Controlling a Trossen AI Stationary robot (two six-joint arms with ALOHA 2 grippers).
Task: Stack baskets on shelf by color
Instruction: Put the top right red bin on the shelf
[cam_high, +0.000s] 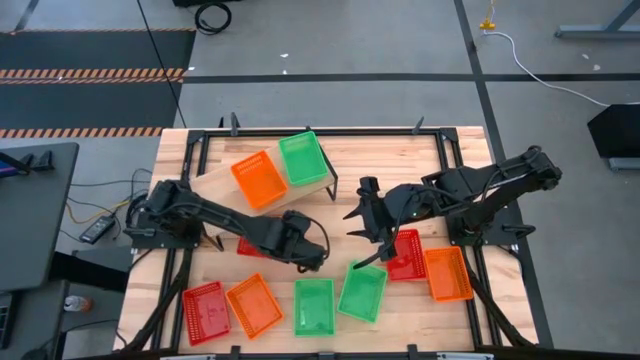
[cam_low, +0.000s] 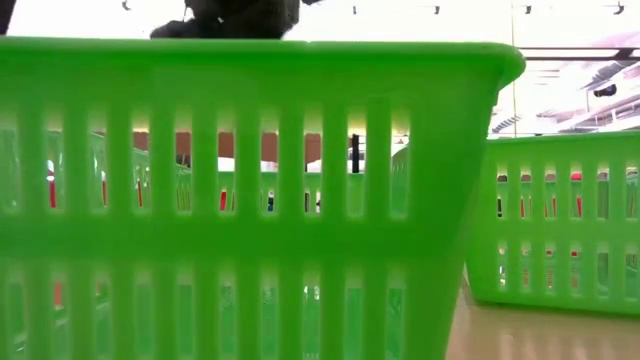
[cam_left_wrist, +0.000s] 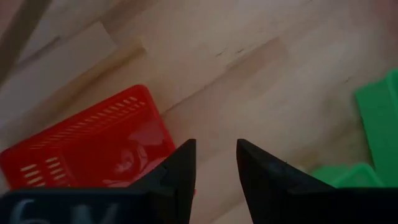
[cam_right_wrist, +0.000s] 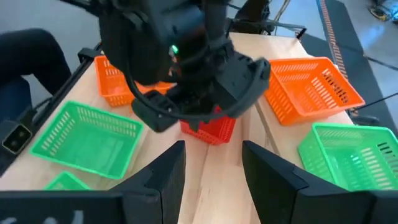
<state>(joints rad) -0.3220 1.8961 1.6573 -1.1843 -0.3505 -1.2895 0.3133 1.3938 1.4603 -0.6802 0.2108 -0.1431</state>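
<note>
Two baskets occupy the shelf (cam_high: 300, 195); my left claw (cam_left_wrist: 214, 165), narrowly open, hovers beside a red basket (cam_left_wrist: 87, 146), risking a missed rim.

Baskets (cam_high: 314, 306) – slotted mesh plastic in red, orange, green. Shelf (cam_high: 222, 180) pale wood, orange and green on top. Tabletop (cam_high: 400, 165) light slatted wood – arms and gripper fingers (cam_left_wrist: 180, 171) black.

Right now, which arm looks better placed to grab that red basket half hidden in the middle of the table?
Probably the left. Its open end effector hangs right beside the red basket; the right end effector, empty too, is farther away.
</note>
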